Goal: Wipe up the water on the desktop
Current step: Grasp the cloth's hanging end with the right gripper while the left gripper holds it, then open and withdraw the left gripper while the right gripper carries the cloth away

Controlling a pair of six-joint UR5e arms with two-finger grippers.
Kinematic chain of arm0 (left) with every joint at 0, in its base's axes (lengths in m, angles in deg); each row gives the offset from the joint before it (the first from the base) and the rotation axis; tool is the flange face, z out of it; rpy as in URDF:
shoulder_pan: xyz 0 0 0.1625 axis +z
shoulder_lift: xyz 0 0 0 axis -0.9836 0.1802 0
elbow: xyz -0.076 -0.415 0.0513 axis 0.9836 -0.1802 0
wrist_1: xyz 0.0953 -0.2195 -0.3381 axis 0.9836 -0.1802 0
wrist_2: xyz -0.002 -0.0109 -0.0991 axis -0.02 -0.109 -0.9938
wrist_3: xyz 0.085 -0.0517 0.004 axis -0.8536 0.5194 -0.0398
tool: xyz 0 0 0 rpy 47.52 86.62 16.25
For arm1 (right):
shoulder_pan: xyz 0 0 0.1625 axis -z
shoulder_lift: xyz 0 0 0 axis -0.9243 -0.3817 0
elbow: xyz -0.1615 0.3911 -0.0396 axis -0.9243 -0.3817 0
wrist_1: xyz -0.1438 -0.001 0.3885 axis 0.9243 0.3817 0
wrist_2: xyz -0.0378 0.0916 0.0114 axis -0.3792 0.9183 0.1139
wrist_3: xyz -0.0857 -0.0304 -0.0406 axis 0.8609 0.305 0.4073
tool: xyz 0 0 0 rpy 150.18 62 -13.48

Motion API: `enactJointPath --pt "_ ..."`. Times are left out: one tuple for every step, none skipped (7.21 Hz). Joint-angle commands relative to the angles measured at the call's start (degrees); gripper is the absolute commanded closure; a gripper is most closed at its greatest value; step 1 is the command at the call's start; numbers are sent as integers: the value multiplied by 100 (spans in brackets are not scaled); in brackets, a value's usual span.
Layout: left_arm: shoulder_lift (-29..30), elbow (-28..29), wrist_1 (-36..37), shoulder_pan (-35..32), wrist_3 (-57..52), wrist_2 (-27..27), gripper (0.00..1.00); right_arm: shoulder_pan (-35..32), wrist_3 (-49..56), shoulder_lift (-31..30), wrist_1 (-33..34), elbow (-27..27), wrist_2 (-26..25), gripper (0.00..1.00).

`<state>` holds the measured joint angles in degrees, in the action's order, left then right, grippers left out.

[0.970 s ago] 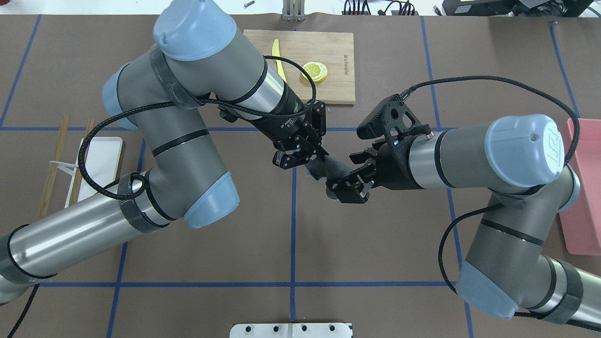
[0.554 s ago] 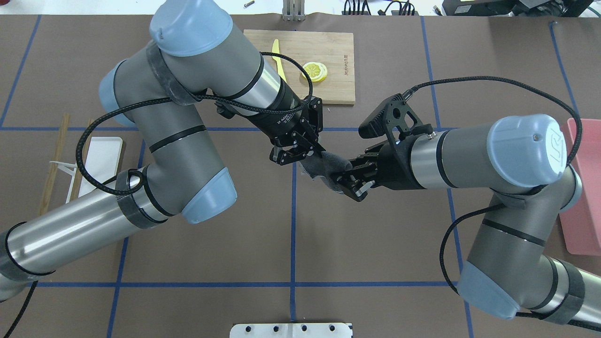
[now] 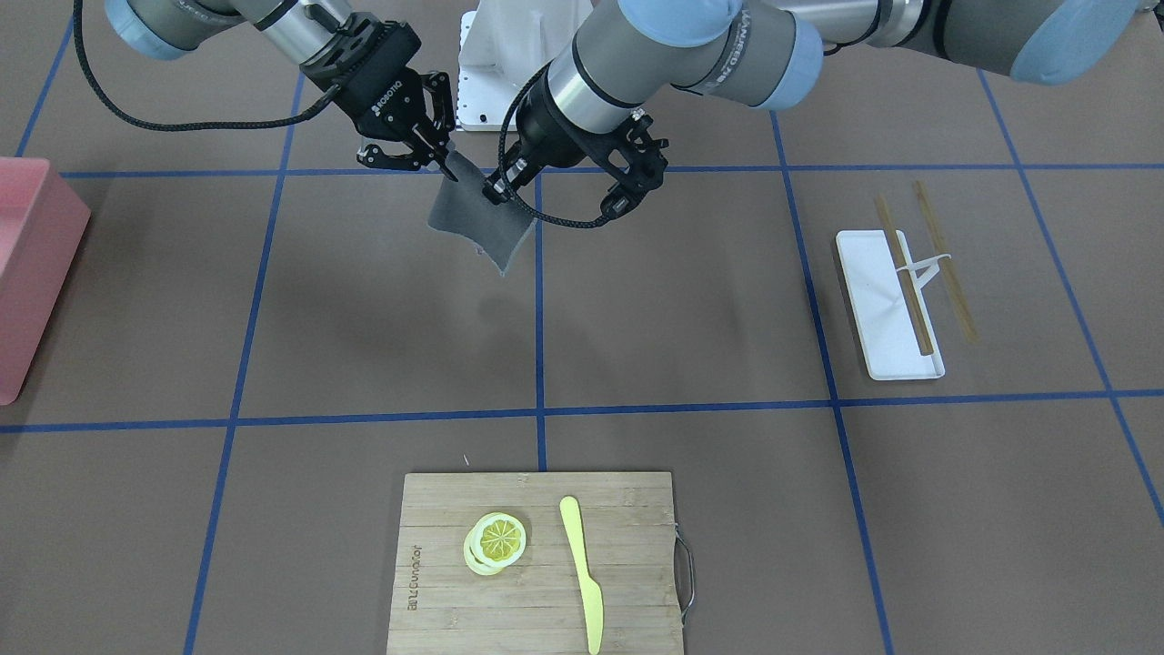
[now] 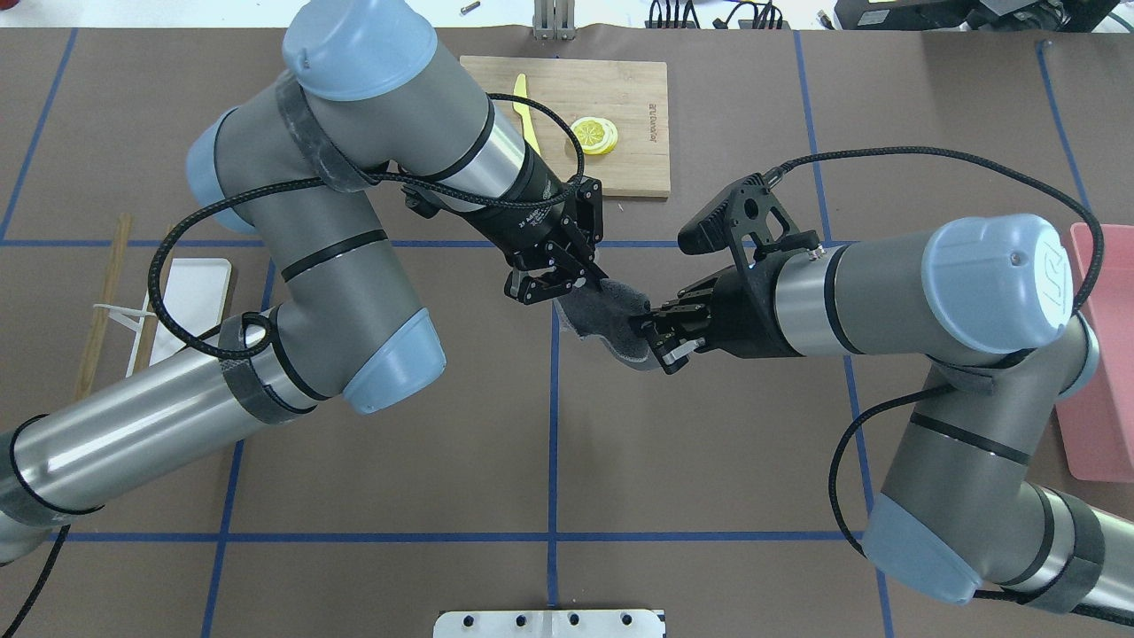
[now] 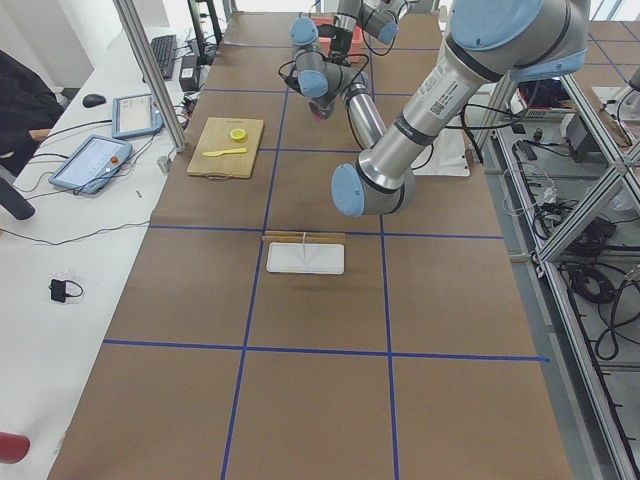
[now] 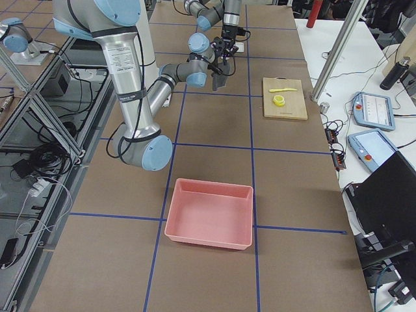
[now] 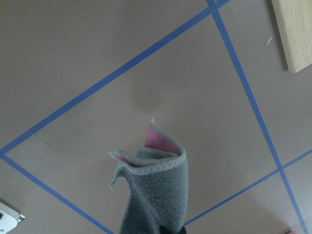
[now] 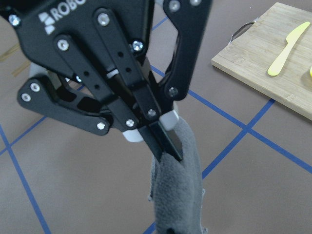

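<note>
Both claws are closed on the grey cloth point(image 4: 605, 312): the left claw point(image 4: 589, 282) pinches one end, the right claw point(image 4: 654, 341) the other. In the overhead view the held edge runs from 10 o'clock to 4 o'clock, with the left claw at the 10 end and the right claw at the 4 end. The front view shows the cloth hanging from both claws, its lower corner clear of the counter point(image 4: 709, 443). The counter lies straight down from both claws, but we judge the next move is for the left claw to let go of the cloth. In the left wrist view there is a faint dark patch point(image 7: 146, 95) on the counter just past the cloth; we can't tell water from shadow. Neither arm is nearer.
</note>
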<state>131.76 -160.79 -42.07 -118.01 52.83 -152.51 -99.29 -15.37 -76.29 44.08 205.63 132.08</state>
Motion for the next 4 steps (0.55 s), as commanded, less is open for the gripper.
enactJointPath --pt "-17 -34 -30 -11 -680 23 54 -9 -212 2 9 9 -4 100" --pt "-174 -121 -22 -63 -1122 49 2 -70 -213 -33 61 18 5 100" --pt "-367 -192 -39 -298 -1161 50 2 -210 -195 -68 114 18 57 100" --pt "-430 -262 -13 -562 -1405 50 2 -403 -195 -112 332 79 145 100"
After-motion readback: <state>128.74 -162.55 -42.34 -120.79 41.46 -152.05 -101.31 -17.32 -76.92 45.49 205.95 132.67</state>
